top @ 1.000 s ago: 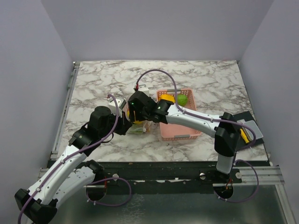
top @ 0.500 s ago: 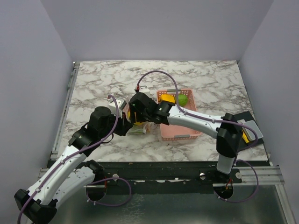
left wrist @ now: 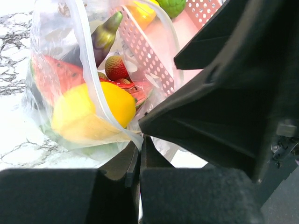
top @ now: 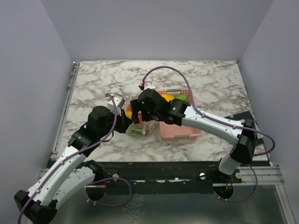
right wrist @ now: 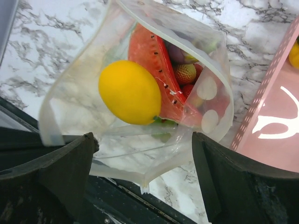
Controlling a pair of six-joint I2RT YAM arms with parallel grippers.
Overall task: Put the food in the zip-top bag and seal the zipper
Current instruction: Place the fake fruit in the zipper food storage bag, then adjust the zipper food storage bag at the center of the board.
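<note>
The clear zip-top bag (right wrist: 140,149) stands with its mouth open on the marble, next to the basket. Inside lie food pieces: a yellow lemon (right wrist: 130,92), a red watermelon slice (right wrist: 149,53), a strawberry (right wrist: 185,73) and a purple eggplant (left wrist: 103,38). The zipper (left wrist: 86,70) runs as a whitish strip round the mouth. My left gripper (left wrist: 138,145) is shut on the bag's rim at its near corner. My right gripper (right wrist: 142,161) hovers over the mouth, jaws wide apart and holding nothing. In the top view the bag (top: 136,130) sits under both grippers.
A pink slotted basket (top: 180,136) stands just right of the bag, touching it. A green fruit (top: 181,97) and a yellow piece (top: 164,97) lie at its far end. The table's front edge runs a short way in front of the bag.
The right gripper's jaws have spread wider, and that arm has shifted slightly right and back from the bag. The left gripper has kept its hold.
</note>
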